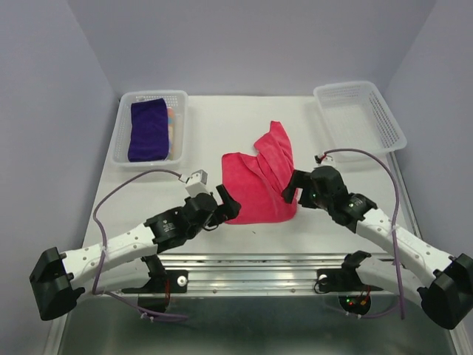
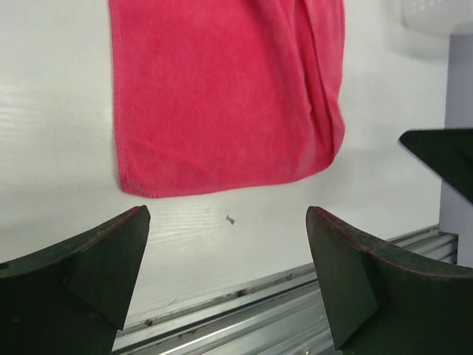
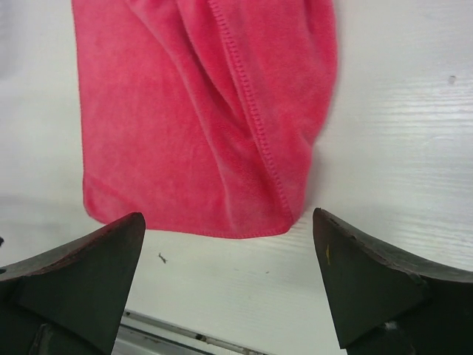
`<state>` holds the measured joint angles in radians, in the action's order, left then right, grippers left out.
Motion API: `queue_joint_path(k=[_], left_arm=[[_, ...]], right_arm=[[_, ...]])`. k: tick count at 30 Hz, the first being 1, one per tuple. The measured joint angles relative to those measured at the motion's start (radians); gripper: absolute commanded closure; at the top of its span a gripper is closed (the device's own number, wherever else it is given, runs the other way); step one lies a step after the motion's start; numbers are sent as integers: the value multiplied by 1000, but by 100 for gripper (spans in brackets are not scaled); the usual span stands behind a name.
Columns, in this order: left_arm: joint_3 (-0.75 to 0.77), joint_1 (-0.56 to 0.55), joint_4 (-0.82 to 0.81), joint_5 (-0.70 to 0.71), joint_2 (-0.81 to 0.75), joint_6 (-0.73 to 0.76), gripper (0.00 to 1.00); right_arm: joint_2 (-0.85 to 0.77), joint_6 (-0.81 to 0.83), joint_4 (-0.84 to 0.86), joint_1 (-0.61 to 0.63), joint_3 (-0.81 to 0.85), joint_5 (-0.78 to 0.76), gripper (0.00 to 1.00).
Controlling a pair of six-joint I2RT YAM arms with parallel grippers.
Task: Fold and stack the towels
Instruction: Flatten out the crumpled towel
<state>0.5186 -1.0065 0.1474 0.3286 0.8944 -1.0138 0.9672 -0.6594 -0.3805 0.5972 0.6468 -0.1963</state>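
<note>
A hot pink towel [image 1: 260, 183] lies partly folded on the white table, a loose flap bunched toward its far right corner. My left gripper [image 1: 228, 208] sits at its near left corner, open, nothing between the fingers. My right gripper [image 1: 290, 189] sits at its right edge, also open and empty. In the left wrist view the pink towel [image 2: 222, 96] lies flat just beyond the open gripper [image 2: 228, 251]. The right wrist view shows the towel's [image 3: 199, 111] hemmed fold ahead of the open gripper [image 3: 229, 259]. A deep purple towel [image 1: 148, 129] lies folded in the left basket, with a striped towel [image 1: 171, 127] peeking out beside it.
A white perforated basket [image 1: 124, 151] stands at the back left and another one [image 1: 360, 115] at the back right. A metal rail [image 1: 259, 260] runs along the table's near edge. Purple cables loop from both arms.
</note>
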Motion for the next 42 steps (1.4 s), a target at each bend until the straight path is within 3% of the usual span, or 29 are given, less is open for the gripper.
queue_joint_path(k=[3,7,15,20,29,35,36,38,42], left_arm=[[86,2,40,81,17,2,1],[178,51,114,182,53,2,1],[102,343,166,169,-86,39,1],[59,402,192,147,-175,48,1],[44,420,203,119,-177,67,1],[44,421,196,109,-135,71,1],[44,422,195,109,-128,72,1],[44,426,194,109,-123,74,1],[44,426,192,106,-123,78,1]], right_arm=[[38,21,12,41,27,55,0],[238,90,22,245,151,39,0],[662,251,43,470,460,11,0],[890,316,21,534,649,-34,2],[1026,310,-50,543,725,-93,26],[1030,289,-48,542,725,-96,56],[1030,285,-47,543,725,-97,66],[1030,276,-48,543,725,-101,76],[1028,255,-45,543,718,-119,80]])
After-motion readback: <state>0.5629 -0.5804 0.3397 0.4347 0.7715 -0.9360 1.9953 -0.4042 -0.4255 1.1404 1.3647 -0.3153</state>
